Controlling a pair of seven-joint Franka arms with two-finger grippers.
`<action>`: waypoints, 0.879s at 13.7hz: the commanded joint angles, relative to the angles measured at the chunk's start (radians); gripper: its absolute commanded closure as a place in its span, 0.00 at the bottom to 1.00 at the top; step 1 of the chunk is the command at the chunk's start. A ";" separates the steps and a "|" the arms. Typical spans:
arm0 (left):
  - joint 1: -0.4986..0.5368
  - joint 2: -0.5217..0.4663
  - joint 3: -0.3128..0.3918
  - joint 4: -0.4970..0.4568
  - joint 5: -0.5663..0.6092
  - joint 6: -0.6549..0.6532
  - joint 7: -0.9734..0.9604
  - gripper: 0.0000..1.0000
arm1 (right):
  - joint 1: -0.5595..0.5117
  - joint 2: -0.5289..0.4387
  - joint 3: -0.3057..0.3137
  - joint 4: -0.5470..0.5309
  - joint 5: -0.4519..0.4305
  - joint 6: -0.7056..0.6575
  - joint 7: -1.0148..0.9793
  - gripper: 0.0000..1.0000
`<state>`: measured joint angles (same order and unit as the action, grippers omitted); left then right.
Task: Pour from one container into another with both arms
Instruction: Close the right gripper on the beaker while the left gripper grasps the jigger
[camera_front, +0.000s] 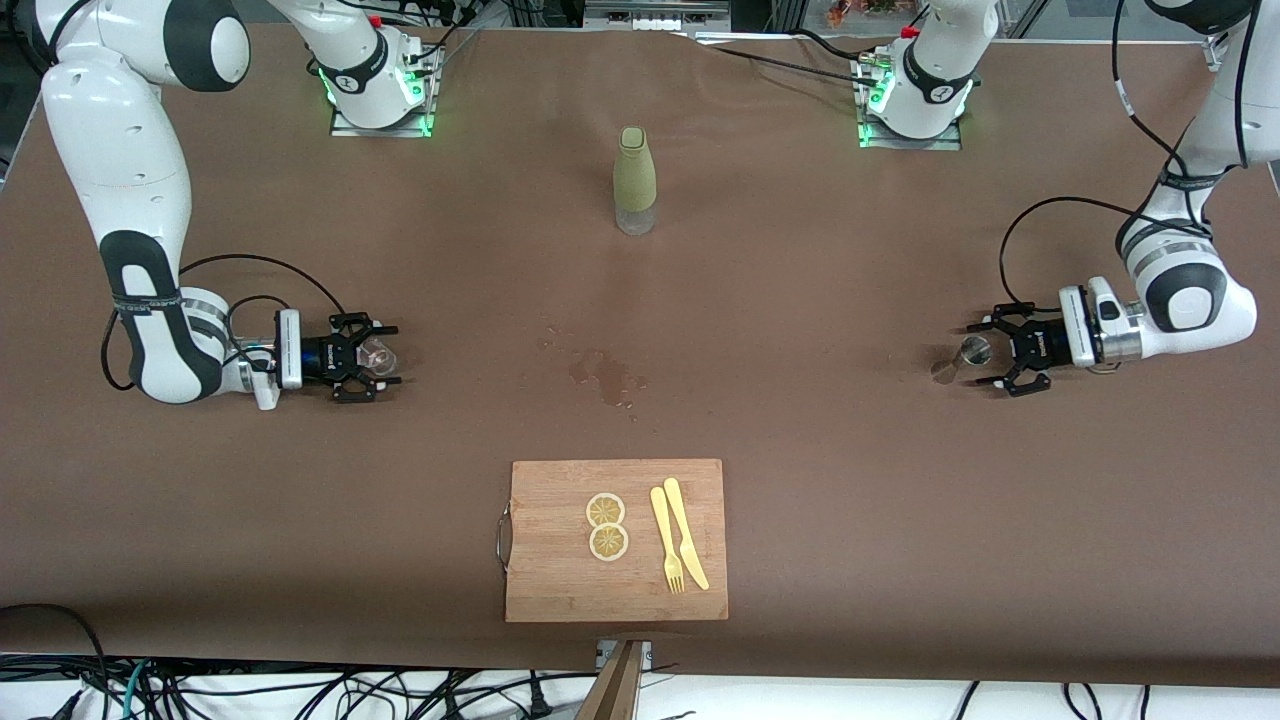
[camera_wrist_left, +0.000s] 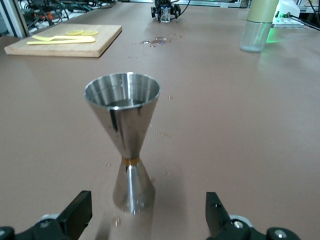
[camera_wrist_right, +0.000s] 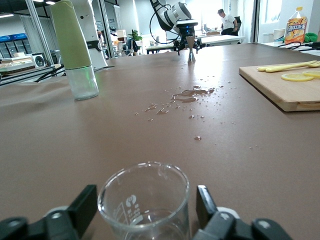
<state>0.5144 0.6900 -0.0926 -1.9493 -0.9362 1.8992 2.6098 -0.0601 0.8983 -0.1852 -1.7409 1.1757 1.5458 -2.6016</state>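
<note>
Steel jigger (camera_front: 974, 351) standing upright at the left arm's end, between the left gripper's (camera_front: 985, 353) spread fingers — untouched, clear glass beaker (camera_front: 377, 355) sitting between the right gripper's (camera_front: 385, 355) fingers — at the right arm's end.

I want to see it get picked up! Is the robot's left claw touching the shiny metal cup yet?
Apart. In the left wrist view the left gripper has its fingers spread wide, with bare table showing between each one and the metal cup.

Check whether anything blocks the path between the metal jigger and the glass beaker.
Nothing solid does. Between the jigger and the beaker lies bare tablecloth with only a water spill. The bottle stands farther from the front camera, the cutting board nearer.
</note>
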 joint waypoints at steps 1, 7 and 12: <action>-0.028 0.020 0.007 0.023 -0.043 -0.019 0.068 0.00 | -0.006 0.016 0.006 0.020 0.016 -0.015 -0.005 0.52; -0.040 0.026 0.007 0.024 -0.090 -0.028 0.105 0.00 | -0.006 0.018 0.006 0.021 0.016 -0.032 0.035 0.81; -0.054 0.028 0.007 0.024 -0.092 -0.060 0.125 0.09 | -0.004 0.011 0.042 0.087 0.016 -0.136 0.191 0.85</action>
<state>0.4756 0.7027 -0.0945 -1.9429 -0.9963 1.8700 2.6970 -0.0597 0.8994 -0.1649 -1.7102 1.1775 1.4489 -2.4754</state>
